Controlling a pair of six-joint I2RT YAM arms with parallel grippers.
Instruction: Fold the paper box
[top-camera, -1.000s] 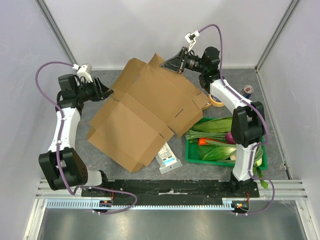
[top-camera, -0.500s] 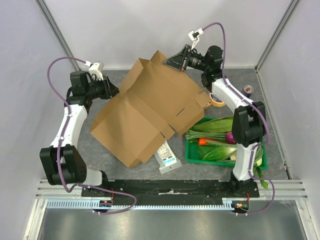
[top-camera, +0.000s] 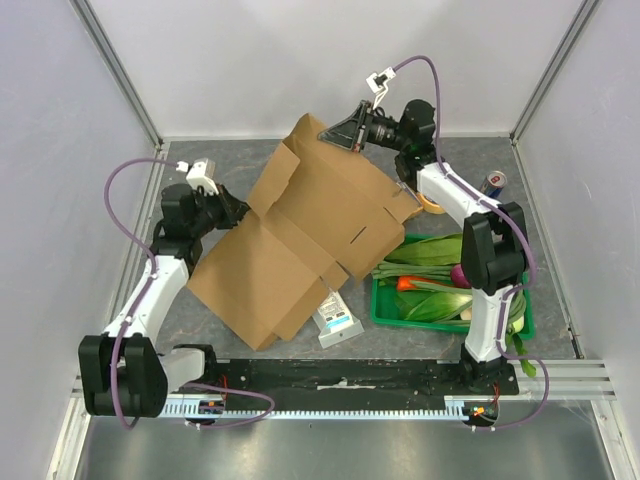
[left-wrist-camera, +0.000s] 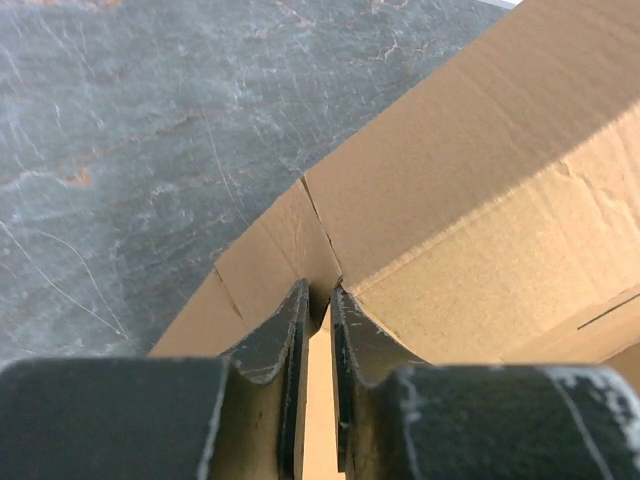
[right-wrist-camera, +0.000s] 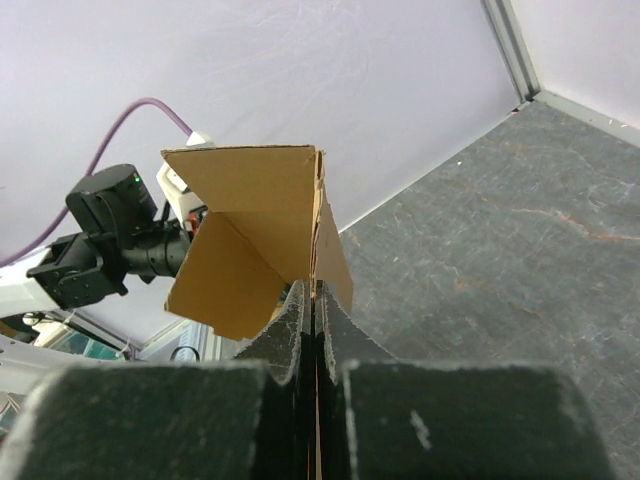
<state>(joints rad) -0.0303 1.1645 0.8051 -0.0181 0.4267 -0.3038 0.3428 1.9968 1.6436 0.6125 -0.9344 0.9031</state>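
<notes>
Nearest your arm bases, a small white-and-blue packet (top-camera: 335, 318) lies on the table (top-camera: 560, 240), its far end tucked just under the near edge of the cardboard. To the right of it sits a green crate (top-camera: 524, 318) of vegetables.

Between the arms lies the paper box (top-camera: 300, 220), slanting from near left to far right. Most of it is one open sheet. The near half rests low on the table. The far half rises, and its back panel and one side flap stand up at the far corner. The right edge hangs over the crate's far left corner.

Your left gripper (top-camera: 238, 208) is at the left edge of the paper box. In the wrist view its fingers (left-wrist-camera: 285, 330) are nearly together with a cardboard corner between them, so I read that as a pinch.

Further back, your right gripper (right-wrist-camera: 314, 290) is pressed tight on the top edge of the raised back panel and holds it up.

Beyond the right edge of the sheet lie a roll of tape (top-camera: 432, 203) and a drinks can (top-camera: 494, 182), both apart from the work.

As I judge it, you are early on. One end is lifted and a flap is bent. No walls are locked, no tabs are tucked, and the lid is unformed. Nearly all the folding is left.
</notes>
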